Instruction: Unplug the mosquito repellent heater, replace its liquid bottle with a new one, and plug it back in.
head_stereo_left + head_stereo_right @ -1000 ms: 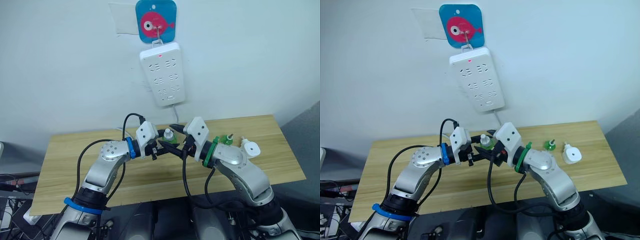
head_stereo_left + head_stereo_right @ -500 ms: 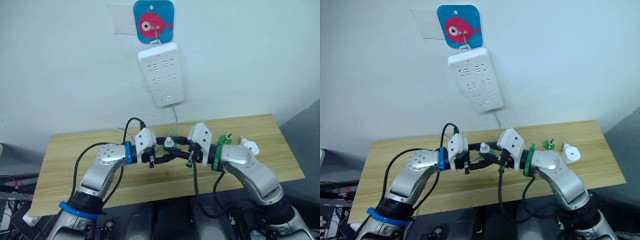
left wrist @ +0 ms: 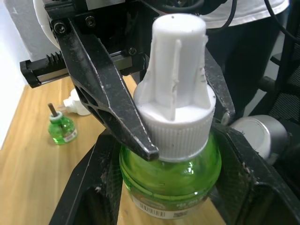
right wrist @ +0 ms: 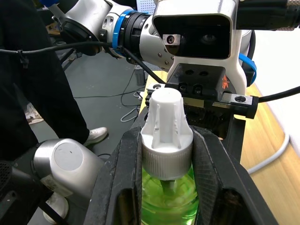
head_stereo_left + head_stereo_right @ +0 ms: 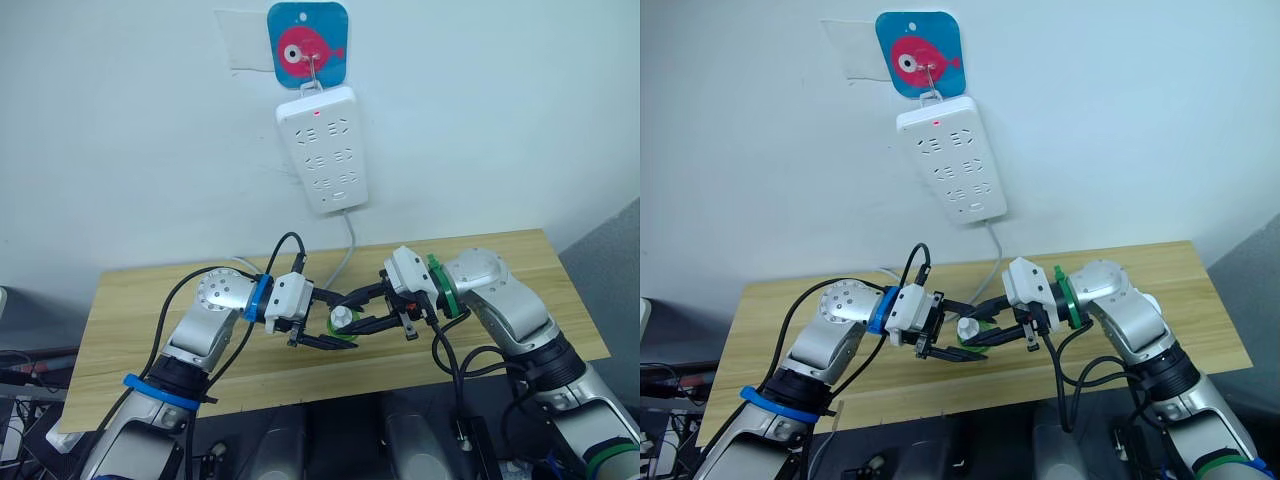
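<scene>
Over the front part of the wooden worktop, the left tool and the right tool meet on a green liquid bottle with a white ribbed cap: the left tool's fingers clamp the green glass body while the right tool's fingers pinch the cap. Farther back on the worktop, well apart from both tools, the white mosquito repellent heater lies just beside a second, uncapped green bottle. Behind, the white power strip hangs on the wall.

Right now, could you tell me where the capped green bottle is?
The capped green bottle is held between the left tool and right tool, over the wooden table's front middle.
</scene>
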`<act>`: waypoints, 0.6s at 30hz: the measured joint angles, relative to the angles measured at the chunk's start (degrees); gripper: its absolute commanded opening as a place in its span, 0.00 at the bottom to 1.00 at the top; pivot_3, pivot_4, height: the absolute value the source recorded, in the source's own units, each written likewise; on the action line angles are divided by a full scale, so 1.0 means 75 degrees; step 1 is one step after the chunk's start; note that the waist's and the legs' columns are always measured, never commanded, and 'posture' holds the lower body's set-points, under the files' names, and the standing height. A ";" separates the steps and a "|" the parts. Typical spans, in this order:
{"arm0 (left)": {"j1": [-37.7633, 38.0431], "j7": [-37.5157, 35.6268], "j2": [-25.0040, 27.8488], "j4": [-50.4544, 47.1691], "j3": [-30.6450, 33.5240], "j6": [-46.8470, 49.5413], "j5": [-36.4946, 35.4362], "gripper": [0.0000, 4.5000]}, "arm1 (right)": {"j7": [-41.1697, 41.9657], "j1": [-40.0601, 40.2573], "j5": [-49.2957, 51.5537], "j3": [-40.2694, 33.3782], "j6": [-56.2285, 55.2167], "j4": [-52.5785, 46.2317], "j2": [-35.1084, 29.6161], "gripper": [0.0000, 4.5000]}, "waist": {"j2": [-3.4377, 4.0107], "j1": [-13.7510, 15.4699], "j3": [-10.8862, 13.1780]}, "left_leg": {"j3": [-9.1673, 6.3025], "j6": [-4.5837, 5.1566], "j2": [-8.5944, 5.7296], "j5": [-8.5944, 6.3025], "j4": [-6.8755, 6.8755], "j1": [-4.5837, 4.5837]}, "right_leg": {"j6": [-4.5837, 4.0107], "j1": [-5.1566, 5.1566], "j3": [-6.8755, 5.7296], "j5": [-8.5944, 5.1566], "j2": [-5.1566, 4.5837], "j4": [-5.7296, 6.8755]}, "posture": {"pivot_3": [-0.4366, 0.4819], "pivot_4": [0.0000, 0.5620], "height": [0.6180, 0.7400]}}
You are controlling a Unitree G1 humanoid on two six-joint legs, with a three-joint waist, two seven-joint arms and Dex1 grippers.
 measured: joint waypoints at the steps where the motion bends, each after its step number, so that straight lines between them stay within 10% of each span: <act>1: 0.0047 0.0096 -0.0007 -0.0018 0.0000 0.0027 0.0048 0.49 | -0.0070 0.0090 0.0004 -0.0128 0.0018 -0.0136 -0.0119 0.61 | 0.0000 0.0008 0.0000 | -0.0001 0.0000 0.0000 0.0000 0.0000 0.0000 | 0.0000 0.0000 0.0000 0.0000 -0.0001 0.0001 | 0.37 0.41 1.00; 6: 0.0588 0.0737 0.0066 -0.0225 0.0060 0.0372 0.0122 0.49 | -0.0882 0.1167 0.0052 -0.1031 0.0412 -0.1120 -0.0742 0.99 | 0.0000 0.0048 0.0000 | -0.0005 0.0017 0.0001 -0.0010 0.0001 0.0000 | 0.0000 -0.0002 -0.0001 0.0000 -0.0007 0.0007 | 0.35 0.44 1.00; 18: 0.1002 0.3619 -0.0334 -0.1064 0.0786 0.1678 0.0599 0.49 | -0.5127 0.2328 -0.1448 -0.0599 0.1854 -0.3084 0.0968 0.99 | -0.0001 0.0038 0.0000 | 0.0004 -0.0006 0.0001 0.0003 -0.0001 0.0008 | -0.0001 -0.0008 0.0009 -0.0001 -0.0006 0.0026 | 0.36 0.46 1.00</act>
